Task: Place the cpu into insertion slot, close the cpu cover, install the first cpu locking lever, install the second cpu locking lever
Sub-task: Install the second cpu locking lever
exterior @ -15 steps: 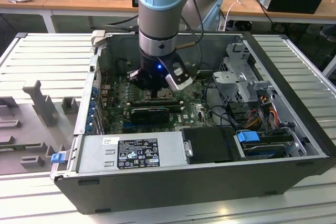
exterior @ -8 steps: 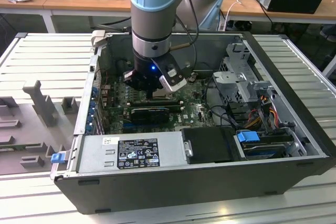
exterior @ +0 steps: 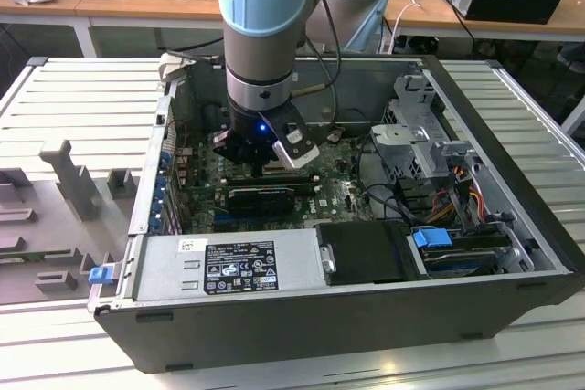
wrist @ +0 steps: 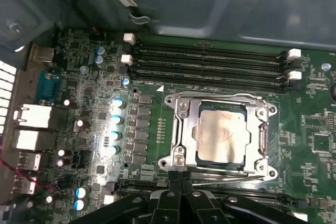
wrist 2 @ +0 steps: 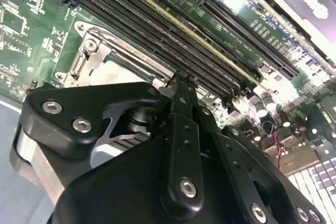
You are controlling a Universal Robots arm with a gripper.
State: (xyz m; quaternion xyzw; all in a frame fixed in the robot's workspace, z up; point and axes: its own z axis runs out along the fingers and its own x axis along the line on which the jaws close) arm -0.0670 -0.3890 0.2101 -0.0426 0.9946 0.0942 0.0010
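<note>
1. Gripper (wrist: 179, 182): fingers pressed together, holding nothing, tips at the socket's edge inside the computer case (exterior: 512, 262).
2. Cpu (wrist: 223, 135): seated in insertion slot (wrist: 185, 153), beside the memory slots (wrist: 210, 59).
3. Cpu cover (wrist: 184, 124): lying flat over the chip's edges.

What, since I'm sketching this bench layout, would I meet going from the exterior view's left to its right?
Grey moulded fixture on the ribbed table → pincer down inside the open computer case, over the green board → silvery drive cage.
</note>
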